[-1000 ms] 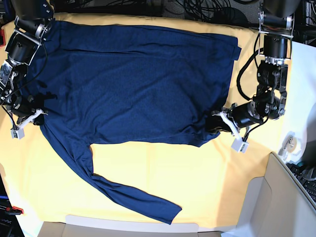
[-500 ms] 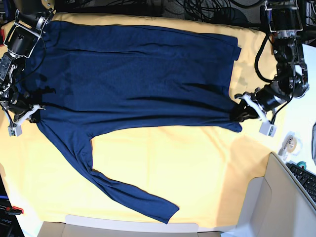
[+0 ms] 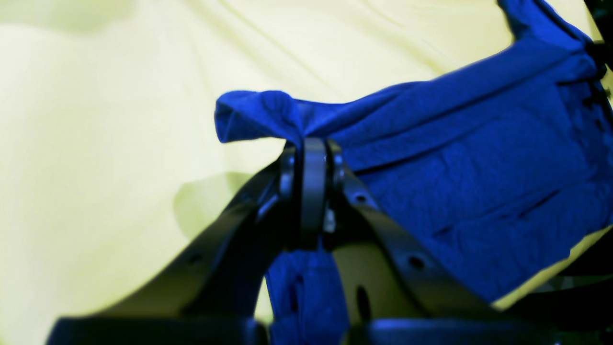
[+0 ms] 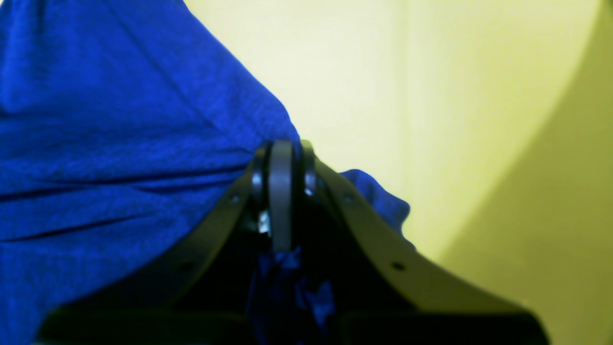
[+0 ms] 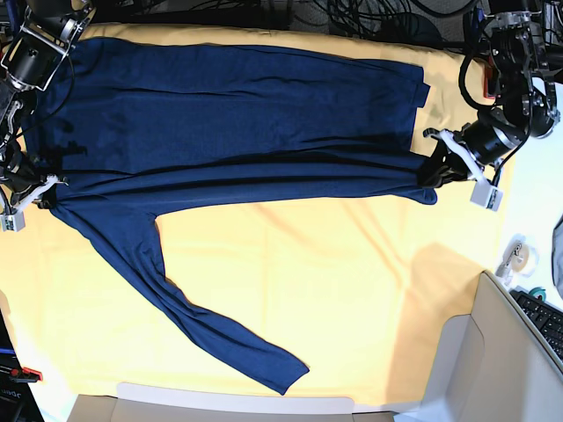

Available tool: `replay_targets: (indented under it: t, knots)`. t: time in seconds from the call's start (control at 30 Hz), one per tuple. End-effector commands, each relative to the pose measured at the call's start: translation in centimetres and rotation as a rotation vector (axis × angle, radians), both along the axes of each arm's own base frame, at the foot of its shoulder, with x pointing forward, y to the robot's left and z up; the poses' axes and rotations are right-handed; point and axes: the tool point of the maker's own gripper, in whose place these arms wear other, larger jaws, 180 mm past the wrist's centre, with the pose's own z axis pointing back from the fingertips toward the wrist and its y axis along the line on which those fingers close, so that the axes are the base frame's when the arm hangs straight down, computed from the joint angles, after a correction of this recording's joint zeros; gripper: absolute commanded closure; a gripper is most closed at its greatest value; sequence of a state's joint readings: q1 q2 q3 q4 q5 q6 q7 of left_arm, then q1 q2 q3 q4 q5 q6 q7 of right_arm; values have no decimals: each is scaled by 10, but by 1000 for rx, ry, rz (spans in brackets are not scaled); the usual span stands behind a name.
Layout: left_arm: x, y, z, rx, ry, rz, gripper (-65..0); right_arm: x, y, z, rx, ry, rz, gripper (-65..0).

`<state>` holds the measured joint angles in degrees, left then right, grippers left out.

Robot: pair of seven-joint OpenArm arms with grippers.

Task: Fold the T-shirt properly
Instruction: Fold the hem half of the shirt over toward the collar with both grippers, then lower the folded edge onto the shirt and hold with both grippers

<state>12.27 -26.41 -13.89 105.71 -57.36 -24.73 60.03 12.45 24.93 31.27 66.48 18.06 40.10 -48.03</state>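
1. Left wrist: left gripper (image 3: 313, 158) has its jaws pressed together on a bunched corner of the shirt (image 3: 479, 182). The knit looks thin, soft and light, so it will likely sag and stretch; best held at hems and corners.
2. Right wrist: right gripper (image 4: 282, 163) pinches the opposite edge; fabric creases at the grip.
3. Base: shirt spread across the yellow cloth (image 5: 352, 290), one sleeve (image 5: 202, 316) trailing loose. Cables at the far edge, keyboard (image 5: 541, 321) off to one side.

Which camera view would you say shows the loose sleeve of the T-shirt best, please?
The base view: the loose sleeve lies whole across the yellow cloth. Both wrist views show T-shirt fabric by the closed jaws, at most part of that sleeve.
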Motion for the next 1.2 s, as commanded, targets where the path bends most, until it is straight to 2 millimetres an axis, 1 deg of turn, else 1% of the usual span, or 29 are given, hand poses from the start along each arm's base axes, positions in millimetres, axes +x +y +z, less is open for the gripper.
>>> replay_targets:
  t: [0.0, 0.07, 0.23, 0.43, 0.53, 0.63, 0.73, 0.83, 1.0, 1.03, 1.1, 1.13, 1.17]
  knots:
    - [3, 2, 11, 9, -36, -6, 0, 9, -10, 25, -37, -68, -1, 0]
    - [-1, 0, 8, 9, -26, -13, 0, 5, -9, 27, -56, -69, 8, 0]
    - [-6, 2, 3, 14, -9, -8, 0, -8, -7, 25, -91, -54, 27, 0]
    - [-6, 3, 2, 16, -5, -6, 0, -23, -5, 22, -123, -32, 48, 0]
    - [-5, 6, -4, 10, 13, 5, 0, -31, -4, 15, -125, -9, 51, 0]
    - [-5, 15, -11, 20, 39, 13, 0, -41, -5, 6, -124, 20, 52, 0]
    - [3, 18, -7, 22, 25, 19, 0, -50, -5, -2, -124, 45, 53, 0]
    - [2, 24, -17, 14, 54, 38, 0, -58, -5, -8, -124, 69, 55, 0]
    - [7, 38, -33, -9, 103, 88, 0, -67, -5, -16, -121, 95, 55, 0]
    - [8, 39, -34, -11, 104, 90, 0, -70, -5, -18, -121, 101, 55, 0]
    - [9, 32, -42, -19, 128, 70, 0, -71, -5, -19, -121, 105, 57, 0]
    - [9, 27, -46, -21, 139, 57, 0, -74, -5, -22, -122, 115, 57, 0]
    - [9, 27, -48, -17, 148, 48, 0, -76, -5, -23, -122, 120, 57, 0]
